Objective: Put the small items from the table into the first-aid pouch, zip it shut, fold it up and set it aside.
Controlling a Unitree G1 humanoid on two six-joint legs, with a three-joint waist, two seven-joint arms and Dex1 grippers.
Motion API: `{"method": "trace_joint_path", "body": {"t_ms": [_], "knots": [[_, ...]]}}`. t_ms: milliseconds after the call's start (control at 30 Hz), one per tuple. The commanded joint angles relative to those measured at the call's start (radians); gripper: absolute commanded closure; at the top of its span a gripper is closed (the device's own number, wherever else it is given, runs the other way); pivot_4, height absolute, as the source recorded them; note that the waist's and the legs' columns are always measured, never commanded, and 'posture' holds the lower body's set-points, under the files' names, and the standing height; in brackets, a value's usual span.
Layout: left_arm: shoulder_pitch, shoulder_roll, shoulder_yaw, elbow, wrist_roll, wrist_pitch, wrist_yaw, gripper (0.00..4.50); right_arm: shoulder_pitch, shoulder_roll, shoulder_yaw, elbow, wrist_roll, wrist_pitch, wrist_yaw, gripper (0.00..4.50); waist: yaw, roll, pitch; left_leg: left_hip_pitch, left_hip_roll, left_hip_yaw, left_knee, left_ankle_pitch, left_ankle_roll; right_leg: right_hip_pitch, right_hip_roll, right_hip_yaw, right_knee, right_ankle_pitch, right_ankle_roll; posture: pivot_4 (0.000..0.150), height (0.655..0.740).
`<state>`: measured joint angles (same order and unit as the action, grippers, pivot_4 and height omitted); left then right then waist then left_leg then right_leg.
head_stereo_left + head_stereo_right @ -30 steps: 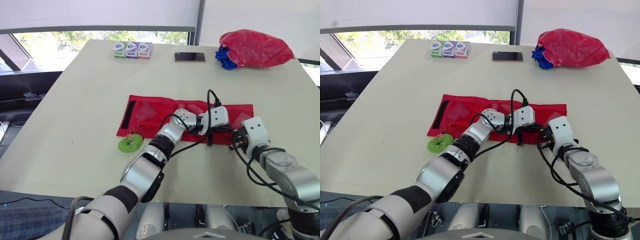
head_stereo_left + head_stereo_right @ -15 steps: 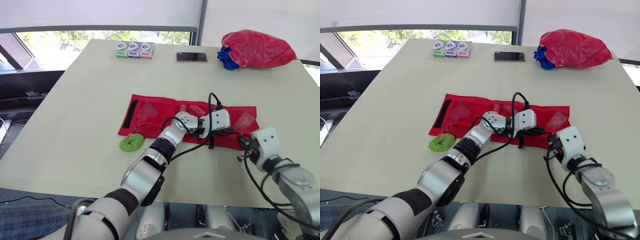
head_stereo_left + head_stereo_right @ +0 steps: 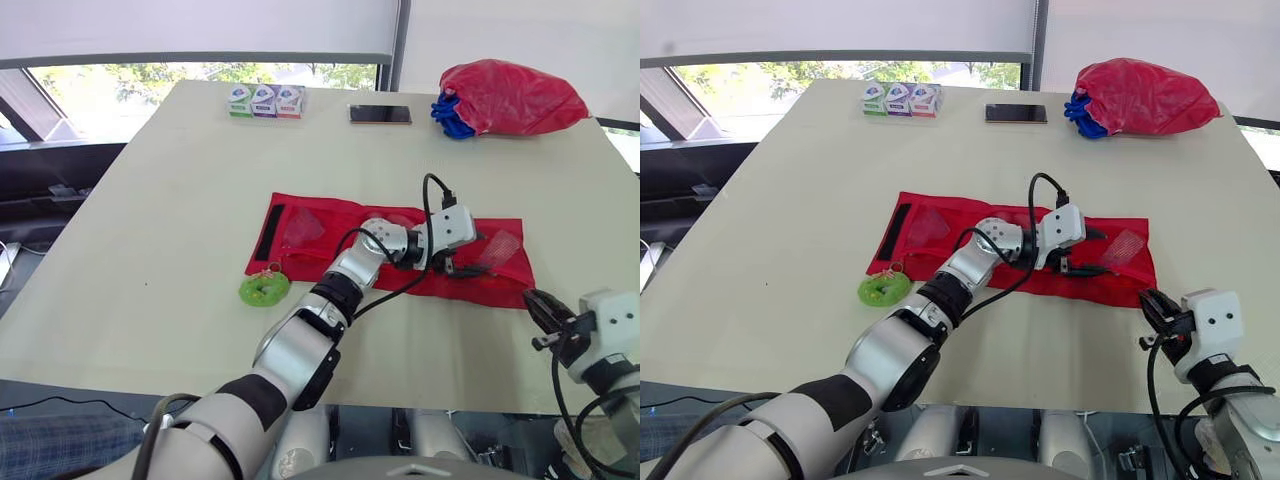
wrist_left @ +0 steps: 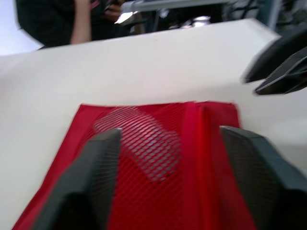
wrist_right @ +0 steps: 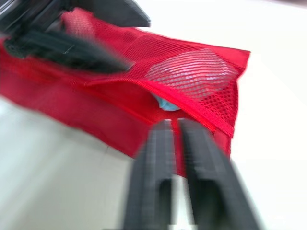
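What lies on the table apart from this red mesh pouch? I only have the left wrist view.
Observer: A green ring-shaped item lies on the table beside the near left corner of the pouch, outside it.
Operator: Anything further away?
Observer: Three small boxes, a phone and a stuffed red bag sit along the far edge.
Operator: And the dark shape at my picture's edge?
Observer: That is the right claw, off the pouch, over bare table near its right end.
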<state>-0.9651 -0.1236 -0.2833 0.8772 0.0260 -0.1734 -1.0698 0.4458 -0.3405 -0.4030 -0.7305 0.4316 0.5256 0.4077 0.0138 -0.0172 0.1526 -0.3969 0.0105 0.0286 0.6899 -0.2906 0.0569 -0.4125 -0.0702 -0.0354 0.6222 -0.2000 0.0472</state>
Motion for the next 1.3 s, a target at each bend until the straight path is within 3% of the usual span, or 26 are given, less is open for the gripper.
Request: {"method": "trace_joint_path", "body": {"t_ms": [33,133,200,400,633,767,833,1000,1033,1300], "knots": [[0.030,0.046,0.023,-0.163,-0.099,0.075,-0.138,0.00,0.001,0.021,-0.030,-0.037,0.064,0.013,-0.026,2.17,-0.001,0.001,0.000,0.000,0.000,0.000,0.000,0.000,0.000,0.000,0.000,0.000,0.000,0.000,-0.002,0.150,0.7400],[0.084,0.167,0.038,-0.339,-0.178,0.207,-0.260,0.00,-0.027,0.039,-0.032,0.011,0.093,0.035,-0.059,0.39,0.000,0.001,-0.001,0.001,0.000,0.001,0.000,0.000,0.000,0.000,0.000,0.001,0.000,0.000,-0.002,0.150,0.7400],[0.117,0.268,0.054,-0.452,-0.227,0.293,-0.335,0.00,-0.061,0.043,-0.042,0.054,0.107,0.052,-0.085,0.05,-0.004,0.002,-0.001,0.001,0.000,0.001,0.000,0.000,0.000,0.000,0.000,0.001,0.000,0.000,-0.002,0.150,0.7400],[0.185,0.521,0.102,-0.645,-0.322,0.401,-0.464,0.00,-0.128,-0.009,-0.032,0.166,0.138,0.114,-0.076,0.05,-0.001,0.004,-0.002,0.002,0.001,0.002,-0.001,0.000,0.000,-0.001,0.001,0.003,0.002,0.000,-0.003,0.150,0.7400],[0.227,0.770,0.160,-0.725,-0.398,0.419,-0.544,0.00,-0.184,-0.060,-0.024,0.253,0.177,0.156,-0.029,0.05,-0.006,0.003,-0.001,0.002,0.000,0.002,-0.001,0.000,0.000,0.000,0.001,0.005,0.001,0.000,-0.003,0.150,0.7400],[0.278,0.854,0.173,-0.810,-0.429,0.443,-0.527,0.00,-0.186,-0.116,-0.034,0.294,0.162,0.158,0.006,1.04,-0.003,0.004,-0.001,0.003,0.001,0.003,-0.001,0.000,0.000,0.000,0.003,0.007,0.002,0.000,-0.003,0.150,0.7400],[0.293,0.866,0.181,-0.845,-0.451,0.463,-0.514,0.00,-0.183,-0.148,-0.041,0.320,0.135,0.136,0.014,2.10,0.003,0.004,-0.001,0.003,0.001,0.003,-0.001,0.000,0.000,0.000,0.003,0.007,0.002,0.000,-0.003,0.150,0.7400],[0.312,0.885,0.194,-0.898,-0.493,0.500,-0.494,0.00,-0.207,-0.188,-0.093,0.387,0.096,0.128,-0.030,4.23,0.000,0.004,-0.001,0.003,0.000,0.003,-0.001,0.000,0.000,0.000,0.003,0.009,0.001,-0.002,0.000,0.150,0.7400],[0.314,0.888,0.195,-0.908,-0.499,0.508,-0.489,0.00,-0.204,-0.202,-0.101,0.402,0.079,0.126,-0.034,4.44,0.000,0.004,-0.001,0.003,0.000,0.003,-0.001,0.000,0.000,0.000,0.003,0.009,0.001,-0.002,0.000,0.150,0.7400],[0.318,0.898,0.197,-0.936,-0.523,0.541,-0.462,0.00,-0.225,-0.313,-0.208,0.586,-0.071,0.101,-0.148,4.44,0.005,0.003,-0.001,0.003,-0.002,0.003,-0.001,0.001,0.000,0.000,0.003,0.012,0.001,-0.003,0.002,0.150,0.7400]]}}
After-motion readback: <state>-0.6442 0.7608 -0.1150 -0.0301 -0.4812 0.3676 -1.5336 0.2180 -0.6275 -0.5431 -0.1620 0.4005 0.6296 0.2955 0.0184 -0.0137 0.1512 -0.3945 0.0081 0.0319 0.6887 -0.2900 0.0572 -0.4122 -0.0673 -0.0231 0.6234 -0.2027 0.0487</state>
